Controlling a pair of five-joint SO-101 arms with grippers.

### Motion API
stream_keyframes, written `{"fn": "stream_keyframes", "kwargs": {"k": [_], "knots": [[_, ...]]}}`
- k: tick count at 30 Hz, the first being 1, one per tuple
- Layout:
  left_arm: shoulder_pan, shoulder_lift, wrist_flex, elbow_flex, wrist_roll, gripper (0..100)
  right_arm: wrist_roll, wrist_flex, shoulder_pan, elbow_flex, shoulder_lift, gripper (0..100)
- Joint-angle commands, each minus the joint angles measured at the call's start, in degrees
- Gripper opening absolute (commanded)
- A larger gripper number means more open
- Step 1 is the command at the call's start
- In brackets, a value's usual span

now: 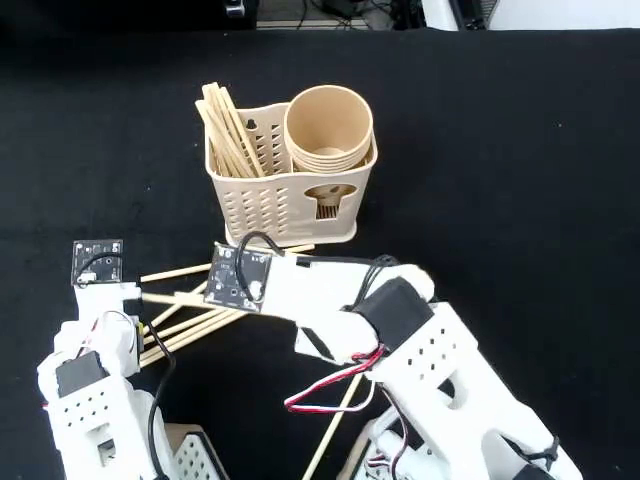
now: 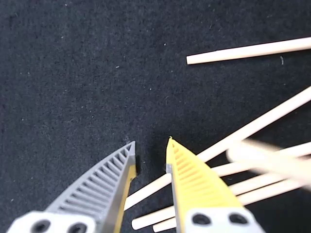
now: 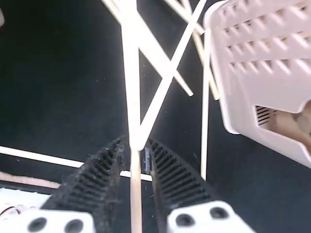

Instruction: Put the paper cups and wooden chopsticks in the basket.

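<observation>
Chopstick step: right gripper (image 3: 136, 145) is closed on two pale wooden chopsticks (image 3: 131, 92), near the beige slotted plastic basket (image 1: 285, 205) w/ tan paper cups (image 1: 328, 125) inside. Left gripper (image 2: 151, 143) is slightly open, empty, over loose chopsticks (image 1: 190, 325) on the black table (image 1: 500, 200). Next, I think: lift, tilt upright, drop in.

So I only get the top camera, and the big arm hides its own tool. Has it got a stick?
Observer: Yes. Its wrist camera shows the right tool shut on two chopsticks, pinched between two black fingers.
Operator: And the other arm, by the pile of sticks?
Observer: The left tool is open and holds nothing. One of its fingers is grey and the other is yellow.
Operator: Is it close to a stick?
Observer: Yes. A loose chopstick on the black table runs under the yellow finger, and its end shows in the gap between the two fingers.
</observation>
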Motion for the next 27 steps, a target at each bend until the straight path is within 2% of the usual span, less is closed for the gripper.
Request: {"fn": "stream_keyframes", "kwargs": {"k": [1,9,19,27], "knots": [[0.57,-0.44,-1.23,-0.13,0.62,12,-0.70,0.26,0.70,-4.18,-1.01,1.2],[0.57,-0.44,-1.23,-0.13,0.62,12,-6.59,0.70,0.35,-8.75,-1.36,1.2],[0.57,-0.44,-1.23,-0.13,0.62,12,-6.77,4.84,0.44,-20.97,-0.92,1.2],[0.57,-0.44,-1.23,-0.13,0.62,12,-19.69,-8.09,0.70,-18.86,-0.84,1.2]]}}
